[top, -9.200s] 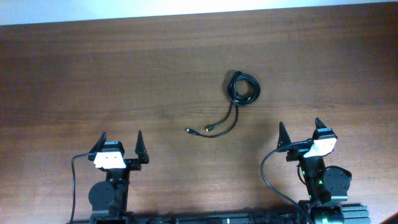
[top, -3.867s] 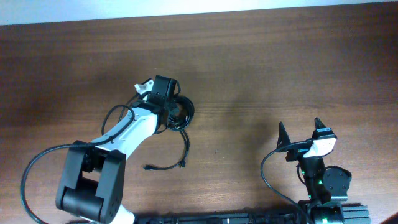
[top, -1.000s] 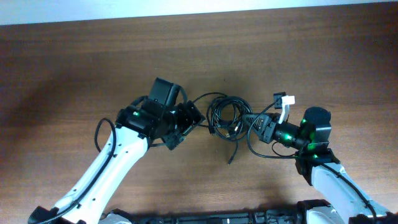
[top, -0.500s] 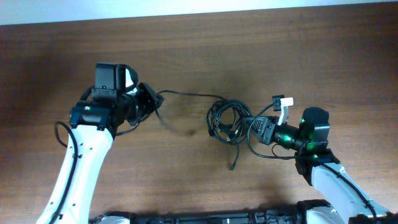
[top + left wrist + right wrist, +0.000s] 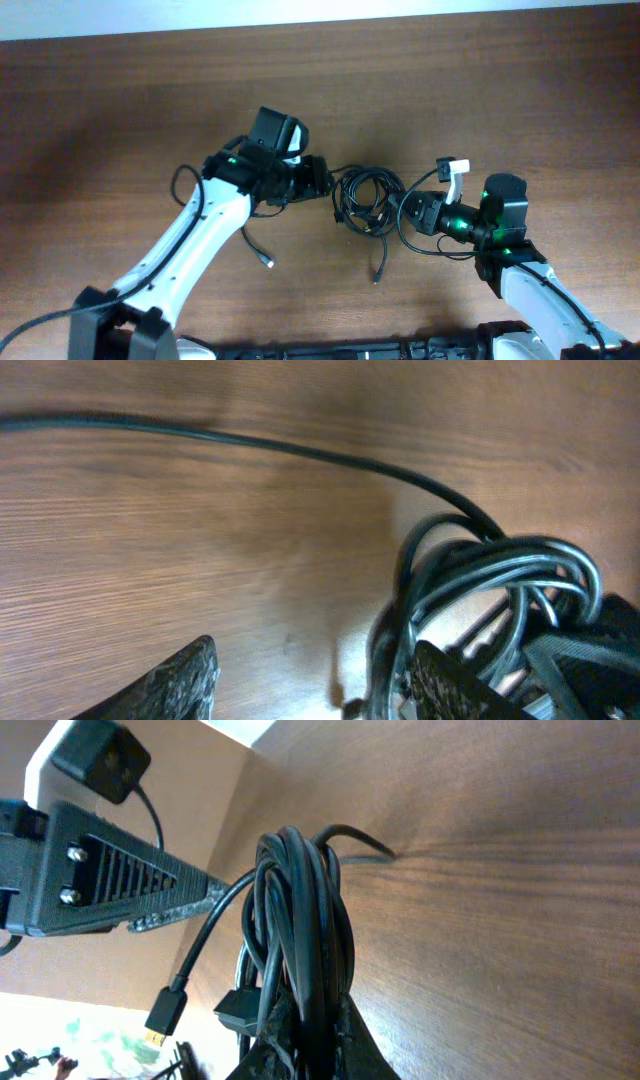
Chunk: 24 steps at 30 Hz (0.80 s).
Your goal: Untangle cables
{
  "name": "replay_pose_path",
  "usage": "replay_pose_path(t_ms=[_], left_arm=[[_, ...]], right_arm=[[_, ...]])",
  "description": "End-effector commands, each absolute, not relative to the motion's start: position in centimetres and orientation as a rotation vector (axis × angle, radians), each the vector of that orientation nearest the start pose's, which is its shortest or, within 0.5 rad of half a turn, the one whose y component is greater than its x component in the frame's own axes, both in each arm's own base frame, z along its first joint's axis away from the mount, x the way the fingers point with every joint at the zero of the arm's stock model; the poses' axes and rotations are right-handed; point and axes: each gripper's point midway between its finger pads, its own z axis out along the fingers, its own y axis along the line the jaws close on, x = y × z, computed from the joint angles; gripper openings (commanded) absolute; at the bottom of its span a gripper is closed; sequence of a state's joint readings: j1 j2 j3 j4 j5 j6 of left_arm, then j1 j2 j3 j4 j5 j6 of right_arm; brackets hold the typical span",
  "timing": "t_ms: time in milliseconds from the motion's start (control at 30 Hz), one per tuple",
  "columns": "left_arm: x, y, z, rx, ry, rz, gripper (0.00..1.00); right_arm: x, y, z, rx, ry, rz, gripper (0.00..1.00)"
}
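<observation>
The cables (image 5: 368,198) hang coiled mid-frame above the worktop (image 5: 120,100) — the right pincer (image 5: 398,207) clenched on the coil's right edge, the left pincer (image 5: 328,184) released, fingers spread, at its left edge.

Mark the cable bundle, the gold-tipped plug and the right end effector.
cable bundle (image 5: 300,915), right wrist, on the stacked loops.
gold-tipped plug (image 5: 164,1011), right wrist, its black body.
right end effector (image 5: 304,1020), right wrist, between its fingertips.
</observation>
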<state>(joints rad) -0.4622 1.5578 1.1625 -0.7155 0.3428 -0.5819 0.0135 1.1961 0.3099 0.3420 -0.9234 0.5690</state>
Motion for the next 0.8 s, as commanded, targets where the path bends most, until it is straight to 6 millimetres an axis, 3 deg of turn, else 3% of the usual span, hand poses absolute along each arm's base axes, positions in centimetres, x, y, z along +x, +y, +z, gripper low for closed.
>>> replay_pose_path(t_ms=[0, 67, 100, 133, 167, 200, 233, 367, 500, 567, 633, 667, 733, 767], left_arm=[[28.8, -25.1, 12.5, 0.084, 2.861, -0.948, 0.57], [28.1, -25.9, 12.7, 0.137, 2.863, -0.981, 0.60], [27.8, -26.2, 12.7, 0.152, 2.865, -0.983, 0.54], [27.6, -26.4, 12.6, 0.214, 2.853, -0.966, 0.30], [28.2, -25.2, 11.8, 0.224, 2.852, -0.827, 0.11], [29.2, -23.3, 10.9, 0.174, 2.853, -0.655, 0.00], [30.7, -20.9, 10.5, 0.099, 2.835, -0.503, 0.00], [35.1, -15.9, 11.1, -0.164, 2.753, -0.510, 0.00], [35.4, -20.1, 12.5, -0.044, 2.679, -0.663, 0.02], [36.4, -22.5, 13.9, 0.034, 2.577, -0.696, 0.06], [39.1, -21.4, 14.6, -0.038, 2.462, -0.541, 0.08], [40.2, -21.5, 14.8, -0.112, 2.425, -0.559, 0.09], [40.3, -22.7, 13.4, -0.157, 2.454, -0.618, 0.15], [39.6, -23.5, 11.3, -0.135, 2.519, -0.617, 0.29]], right_arm=[[27.5, 14.0, 11.7, 0.007, 2.135, 1.317, 0.04], [27.5, 14.0, 11.7, 0.007, 2.135, 1.317, 0.05], [27.5, 14.0, 11.7, 0.007, 2.135, 1.317, 0.04], [27.5, 14.0, 11.7, 0.007, 2.135, 1.317, 0.04], [27.4, 14.0, 11.7, 0.007, 2.139, 1.323, 0.04], [27.0, 14.3, 11.8, -0.010, 2.140, 1.356, 0.04], [26.4, 14.8, 12.2, -0.043, 2.133, 1.405, 0.04], [23.6, 16.3, 13.9, -0.198, 2.089, 1.624, 0.04], [22.7, 16.7, 14.5, -0.250, 2.069, 1.693, 0.04], [22.2, 16.8, 14.8, -0.278, 2.059, 1.729, 0.04], [21.7, 17.0, 15.1, -0.305, 2.047, 1.766, 0.04], [21.7, 17.0, 15.1, -0.305, 2.047, 1.767, 0.04], [21.7, 17.0, 15.1, -0.302, 2.049, 1.761, 0.04], [21.9, 16.9, 15.0, -0.294, 2.052, 1.750, 0.04]])
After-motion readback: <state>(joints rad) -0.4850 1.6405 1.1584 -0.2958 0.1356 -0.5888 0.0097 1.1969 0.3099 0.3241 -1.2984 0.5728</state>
